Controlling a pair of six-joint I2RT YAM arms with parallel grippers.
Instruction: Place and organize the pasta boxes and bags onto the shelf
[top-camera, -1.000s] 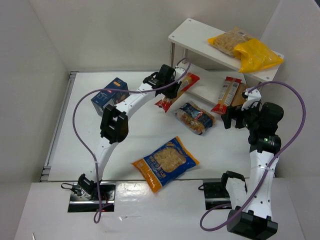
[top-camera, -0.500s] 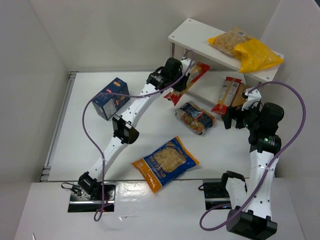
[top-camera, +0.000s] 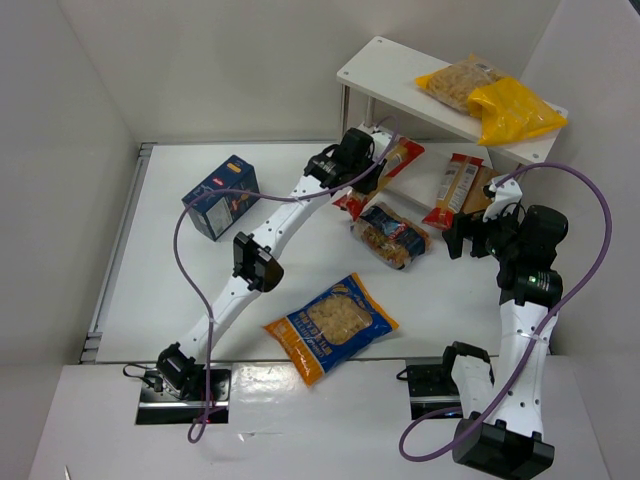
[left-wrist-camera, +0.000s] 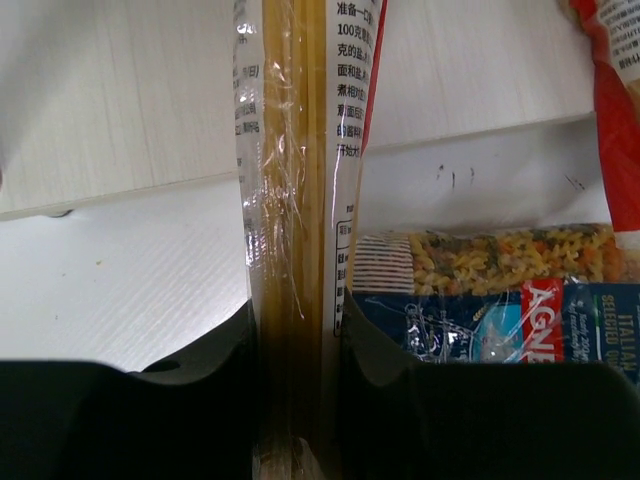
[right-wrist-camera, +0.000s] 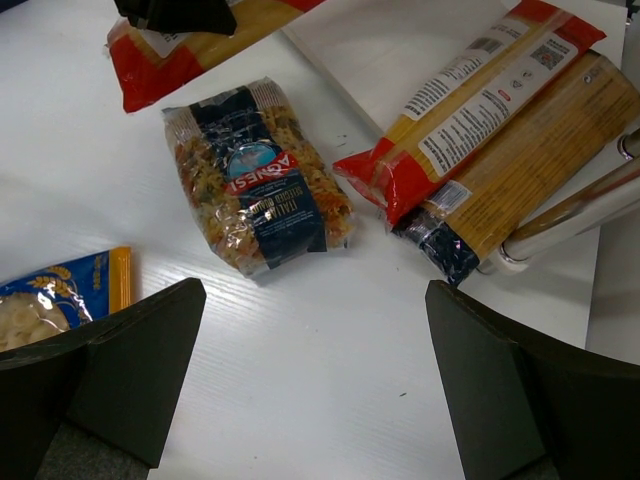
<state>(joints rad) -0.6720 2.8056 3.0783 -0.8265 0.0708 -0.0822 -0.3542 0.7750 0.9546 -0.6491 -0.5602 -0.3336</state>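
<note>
My left gripper (top-camera: 366, 166) is shut on a long red-and-clear spaghetti bag (top-camera: 398, 160). The bag's far end reaches over the lower board (top-camera: 420, 182) of the white shelf (top-camera: 380, 72). In the left wrist view the bag (left-wrist-camera: 300, 180) runs straight up between my gripper's (left-wrist-camera: 298, 330) fingers. My right gripper (top-camera: 460, 238) is open and empty over the table, as the right wrist view (right-wrist-camera: 315, 400) shows. A clear blue-labelled bag (top-camera: 390, 235) lies below the left gripper. An orange-and-blue bag (top-camera: 330, 325) and a dark blue box (top-camera: 222, 195) lie on the table.
Two yellow bags (top-camera: 490, 98) lie on the shelf's top board. A red spaghetti bag (top-camera: 452, 188) and a darker one (top-camera: 478, 190) lie on the lower board's right part, beside a silver leg (right-wrist-camera: 570, 215). White walls enclose the table.
My left arm has stretched right toward the shelf, carrying the spaghetti bag from the table's middle until its far end is over the lower board. The right arm has not moved.
</note>
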